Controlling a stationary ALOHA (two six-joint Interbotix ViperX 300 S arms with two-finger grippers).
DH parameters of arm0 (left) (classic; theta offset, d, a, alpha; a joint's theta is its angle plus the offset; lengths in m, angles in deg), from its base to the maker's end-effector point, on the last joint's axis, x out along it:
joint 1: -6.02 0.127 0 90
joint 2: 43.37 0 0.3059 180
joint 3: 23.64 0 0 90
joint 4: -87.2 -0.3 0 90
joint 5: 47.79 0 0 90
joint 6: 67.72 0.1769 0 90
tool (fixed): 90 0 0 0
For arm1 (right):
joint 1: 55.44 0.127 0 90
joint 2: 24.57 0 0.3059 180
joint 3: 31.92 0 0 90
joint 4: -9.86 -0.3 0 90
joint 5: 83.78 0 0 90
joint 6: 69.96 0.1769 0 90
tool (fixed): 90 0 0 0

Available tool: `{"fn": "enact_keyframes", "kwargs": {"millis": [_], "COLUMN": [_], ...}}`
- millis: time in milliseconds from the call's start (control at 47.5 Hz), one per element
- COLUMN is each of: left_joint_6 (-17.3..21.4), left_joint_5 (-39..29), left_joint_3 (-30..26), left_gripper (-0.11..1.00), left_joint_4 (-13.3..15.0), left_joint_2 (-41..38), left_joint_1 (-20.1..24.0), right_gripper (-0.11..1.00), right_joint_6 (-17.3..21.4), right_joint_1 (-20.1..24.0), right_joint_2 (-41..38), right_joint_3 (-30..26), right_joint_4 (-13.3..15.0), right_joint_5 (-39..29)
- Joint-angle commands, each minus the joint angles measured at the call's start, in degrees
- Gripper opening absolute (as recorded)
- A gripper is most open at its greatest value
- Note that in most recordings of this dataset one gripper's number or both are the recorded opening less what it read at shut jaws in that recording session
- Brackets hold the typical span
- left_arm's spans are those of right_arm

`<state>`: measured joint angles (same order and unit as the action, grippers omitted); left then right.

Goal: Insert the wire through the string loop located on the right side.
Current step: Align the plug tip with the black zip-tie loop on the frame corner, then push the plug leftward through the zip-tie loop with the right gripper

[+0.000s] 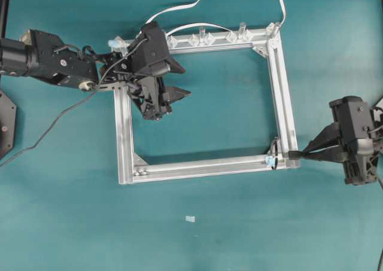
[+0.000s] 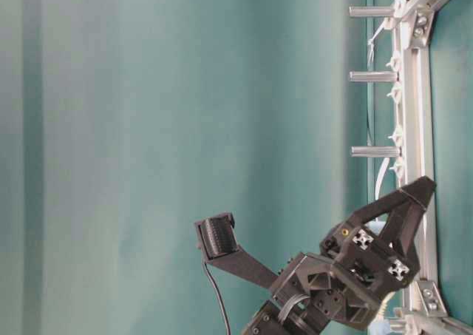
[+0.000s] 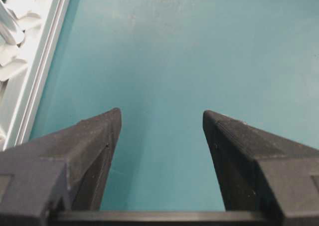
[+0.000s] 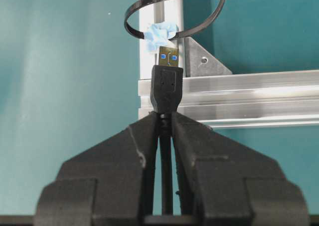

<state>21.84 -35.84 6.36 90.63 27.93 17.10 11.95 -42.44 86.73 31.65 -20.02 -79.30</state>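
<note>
My right gripper (image 4: 164, 115) is shut on the wire just behind its black plug (image 4: 167, 84). The plug's metal tip (image 4: 168, 57) points at the string loop (image 4: 127, 16) and stops just short of the pale-blue bit (image 4: 160, 34) at the loop's base. Overhead, the right gripper (image 1: 302, 155) sits outside the frame's lower right corner, with the plug (image 1: 294, 156) over the rail and the loop (image 1: 274, 146) just beyond it. My left gripper (image 1: 185, 81) hangs open and empty inside the frame's upper left; the left wrist view shows the left gripper (image 3: 162, 116) over bare teal surface.
A rectangular aluminium frame (image 1: 287, 91) lies on the teal table. Clear pegs (image 1: 200, 39) line its top rail, and white cables (image 1: 179, 8) run off from there. A corner bracket (image 4: 202, 61) sits right of the plug in the right wrist view. A small pale scrap (image 1: 190, 219) lies below the frame.
</note>
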Motion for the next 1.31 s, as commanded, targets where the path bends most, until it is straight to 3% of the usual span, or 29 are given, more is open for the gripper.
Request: {"fn": "enact_keyframes", "kwargs": {"millis": [0,464,1285], "left_joint_6": [-0.53,-0.53,-0.18], "left_joint_5": [0.26,0.26,0.26], "left_joint_3": [-0.79,-1.05,-0.79], "left_gripper": [0.69,0.69,0.69], "left_joint_4": [0.0,0.0,0.0], "left_joint_2": [0.88,1.14,1.23], "left_joint_1": [-0.09,-0.09,-2.81], "right_gripper": [0.14,0.14,0.14], "right_joint_6": [0.0,0.0,-0.09], "right_joint_1": [-0.09,-0.09,0.0], "right_joint_2": [0.26,-0.26,-13.62], "right_joint_3": [-1.41,-3.25,-11.69], "right_joint_4": [0.18,0.26,1.41], "right_joint_5": [0.44,0.62,3.78]}}
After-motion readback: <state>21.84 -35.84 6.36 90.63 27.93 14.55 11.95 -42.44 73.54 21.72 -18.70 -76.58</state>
